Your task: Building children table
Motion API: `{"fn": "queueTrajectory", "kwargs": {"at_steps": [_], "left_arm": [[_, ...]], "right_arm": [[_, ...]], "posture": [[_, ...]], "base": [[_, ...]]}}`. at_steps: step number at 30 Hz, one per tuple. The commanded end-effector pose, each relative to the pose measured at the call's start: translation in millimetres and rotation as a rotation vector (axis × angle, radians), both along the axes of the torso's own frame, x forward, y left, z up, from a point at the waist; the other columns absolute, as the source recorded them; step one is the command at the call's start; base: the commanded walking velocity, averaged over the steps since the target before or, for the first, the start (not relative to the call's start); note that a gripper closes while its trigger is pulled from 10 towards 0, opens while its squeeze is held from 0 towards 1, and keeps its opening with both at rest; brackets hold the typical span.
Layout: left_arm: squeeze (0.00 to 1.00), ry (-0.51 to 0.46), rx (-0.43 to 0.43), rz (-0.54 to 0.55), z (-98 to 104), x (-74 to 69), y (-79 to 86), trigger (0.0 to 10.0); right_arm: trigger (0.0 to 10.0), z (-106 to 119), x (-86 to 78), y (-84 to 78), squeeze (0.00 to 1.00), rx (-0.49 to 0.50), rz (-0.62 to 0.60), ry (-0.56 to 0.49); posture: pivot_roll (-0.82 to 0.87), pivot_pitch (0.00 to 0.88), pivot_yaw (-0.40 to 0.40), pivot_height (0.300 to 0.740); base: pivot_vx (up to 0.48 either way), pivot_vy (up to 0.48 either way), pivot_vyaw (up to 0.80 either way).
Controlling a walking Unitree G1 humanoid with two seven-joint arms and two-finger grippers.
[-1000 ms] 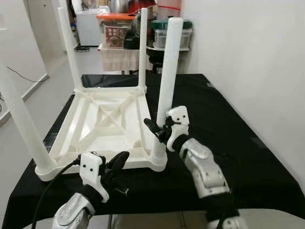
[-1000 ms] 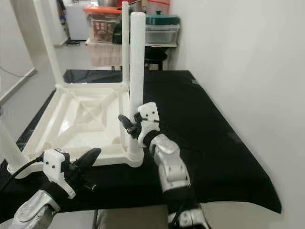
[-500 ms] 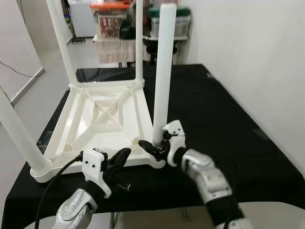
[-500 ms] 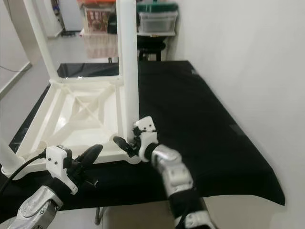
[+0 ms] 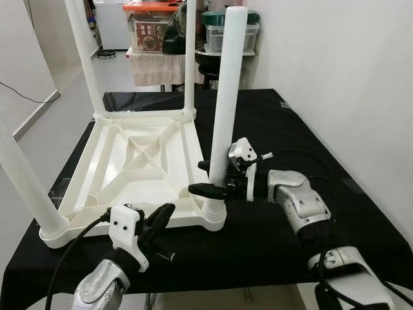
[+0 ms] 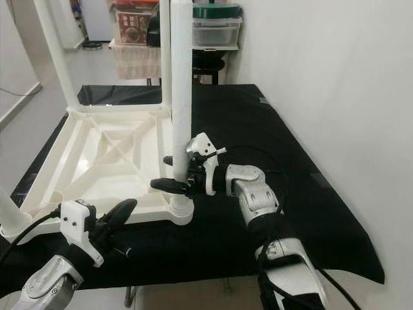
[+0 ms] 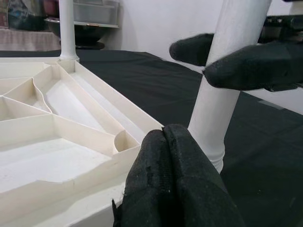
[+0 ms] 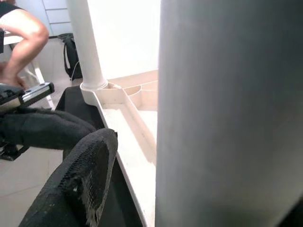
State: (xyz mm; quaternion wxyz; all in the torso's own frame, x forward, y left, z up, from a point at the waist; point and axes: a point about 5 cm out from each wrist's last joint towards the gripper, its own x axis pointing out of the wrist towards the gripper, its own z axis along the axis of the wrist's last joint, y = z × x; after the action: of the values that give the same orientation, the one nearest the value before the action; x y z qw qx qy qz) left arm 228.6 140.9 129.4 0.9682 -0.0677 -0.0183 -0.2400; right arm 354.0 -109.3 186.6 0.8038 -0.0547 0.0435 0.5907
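A white plastic children's table (image 5: pixel 139 158) lies upside down on a black-covered table (image 5: pixel 284 129), its legs pointing up. My right gripper (image 5: pixel 208 177) reaches in from the right and is open around the near right leg (image 5: pixel 226 97), just above its socket, one finger on each side. The left wrist view shows those fingers (image 7: pixel 251 66) straddling the leg (image 7: pixel 222 94). My left gripper (image 5: pixel 161 216) is shut on nothing and hovers at the table top's near rim (image 7: pixel 61 198), left of that leg.
The near left leg (image 5: pixel 22 181) and two far legs (image 5: pixel 84 58) stand up as obstacles. Storage boxes on a shelf (image 5: pixel 155 39) sit behind the table, with a white wall (image 5: pixel 335 64) on the right. A person's leg (image 8: pixel 23 33) shows in the right wrist view.
My right wrist has turned, so its fingers now stand open around the leg from the right side. It dipped to the leg's base half a second ago. The left gripper has stayed put.
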Motion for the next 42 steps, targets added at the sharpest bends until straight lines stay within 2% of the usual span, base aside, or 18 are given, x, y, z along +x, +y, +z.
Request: {"fn": "queueTrajectory", "kwargs": {"at_steps": [1, 2, 3, 4, 10, 14, 16, 17, 18, 19, 20, 22, 24, 33, 34, 35, 39, 42], "left_arm": [[0.00, -0.006, 0.006, 0.005, 0.3, -1.6, -2.0, 10.0], [0.00, -0.008, 0.008, 0.007, 0.2, -2.3, -2.5, 10.0], [0.00, -0.008, 0.008, 0.007, 0.2, -2.3, -2.5, 10.0], [0.00, -0.008, 0.009, 0.009, 0.0, -2.9, -2.9, 10.0], [0.00, -0.007, 0.010, 0.010, -0.6, -4.3, -3.1, 10.0], [0.00, -0.004, 0.007, 0.005, -0.9, -5.9, -4.8, 10.0], [0.00, -0.003, 0.007, 0.005, -1.5, -7.0, -5.6, 10.0], [0.00, -0.003, 0.007, 0.005, -1.5, -7.0, -5.6, 10.0], [0.00, -0.003, 0.008, 0.005, -1.7, -7.5, -6.0, 10.0], [0.00, -0.003, 0.008, 0.005, -1.7, -7.5, -6.0, 10.0], [0.00, -0.003, 0.009, 0.005, -1.3, -7.3, -6.3, 10.0], [0.00, -0.004, 0.009, 0.005, -1.5, -6.8, -6.2, 10.0], [0.00, -0.002, 0.004, 0.004, -3.0, -4.3, -7.3, 10.0], [0.00, -0.007, -0.005, 0.004, -3.2, -0.5, -10.8, 10.0], [0.00, -0.010, -0.007, 0.012, -3.0, -0.5, -11.0, 10.0], [0.00, -0.012, -0.009, 0.017, -2.6, -0.3, -11.2, 10.0], [0.00, -0.012, -0.012, 0.015, -1.8, -0.2, -11.1, 10.0], [0.00, -0.012, -0.012, 0.014, -1.8, -0.2, -10.9, 10.0]], "right_arm": [[8.0, -4.4, 1.3, 0.6, 0.00, -0.026, 0.022, 0.022], [1.4, -4.9, 6.5, -2.5, 0.00, -0.035, -0.003, 0.033], [1.4, -4.9, 6.5, -2.5, 0.00, -0.035, -0.003, 0.033], [0.0, -5.6, 9.5, -4.7, 0.00, -0.042, -0.017, 0.041], [0.0, -10.2, 11.7, -10.4, 0.00, -0.030, -0.025, 0.061], [0.0, -27.3, 11.2, -15.6, 0.00, -0.026, -0.187, 0.090], [0.0, -46.7, 6.5, -7.1, 0.00, -0.050, -0.346, 0.147], [0.0, -46.7, 6.5, -7.1, 0.00, -0.050, -0.346, 0.147], [0.0, -57.6, 2.9, -0.2, 0.00, -0.058, -0.480, 0.184], [0.0, -57.6, 2.9, -0.2, 0.00, -0.058, -0.480, 0.184], [0.0, -73.4, -14.1, 13.1, 0.00, -0.065, -0.617, 0.255], [0.0, -72.6, -26.4, 22.4, 0.00, -0.104, -0.659, 0.174], [0.0, -68.8, -31.1, 30.0, 0.00, -0.069, -0.650, 0.153], [0.0, -66.2, -17.4, 28.6, 0.00, -0.090, -0.670, 0.132], [10.0, -64.5, -17.0, 32.6, 0.00, -0.074, -0.647, 0.151], [10.0, -59.2, -18.0, 36.1, 1.00, -0.057, -0.629, 0.158], [10.0, -23.0, -14.7, 41.2, 1.00, 0.031, -0.443, 0.070], [10.0, -15.3, -14.7, 42.0, 1.00, 0.048, -0.401, 0.046]], "posture": [[0.02, 0.000, -0.067, 0.740], [0.02, 0.000, -0.068, 0.740], [0.02, 0.000, -0.068, 0.740], [0.02, 0.000, -0.070, 0.740], [0.02, 0.000, -0.069, 0.740], [0.01, 0.000, -0.078, 0.740], [0.01, 0.000, -0.102, 0.740], [0.01, 0.000, -0.102, 0.740], [0.01, 0.000, -0.104, 0.740], [0.01, 0.000, -0.104, 0.740], [0.02, 0.000, -0.103, 0.740], [0.01, 0.000, -0.088, 0.740], [-0.02, 0.000, -0.081, 0.740], [-0.02, 0.000, -0.086, 0.740], [-0.02, 0.000, -0.088, 0.740], [-0.01, 0.000, -0.088, 0.740], [-0.02, 0.000, -0.084, 0.740], [-0.02, 0.000, -0.084, 0.740]], "base": [[0.000, 0.000, 0.00], [0.000, 0.000, 0.00], [0.000, 0.000, 0.00], [0.000, 0.000, 0.00], [0.000, 0.000, 0.00], [0.000, 0.000, 0.00], [0.000, 0.000, 0.00], [0.000, 0.000, 0.00], [0.000, 0.000, 0.00], [0.000, 0.000, 0.00], [0.000, 0.000, 0.00], [0.000, 0.000, 0.00], [0.000, 0.000, 0.00], [0.000, 0.000, 0.00], [0.000, 0.000, 0.00], [0.000, 0.000, 0.00], [0.000, 0.000, 0.00], [0.000, 0.000, 0.00]]}}
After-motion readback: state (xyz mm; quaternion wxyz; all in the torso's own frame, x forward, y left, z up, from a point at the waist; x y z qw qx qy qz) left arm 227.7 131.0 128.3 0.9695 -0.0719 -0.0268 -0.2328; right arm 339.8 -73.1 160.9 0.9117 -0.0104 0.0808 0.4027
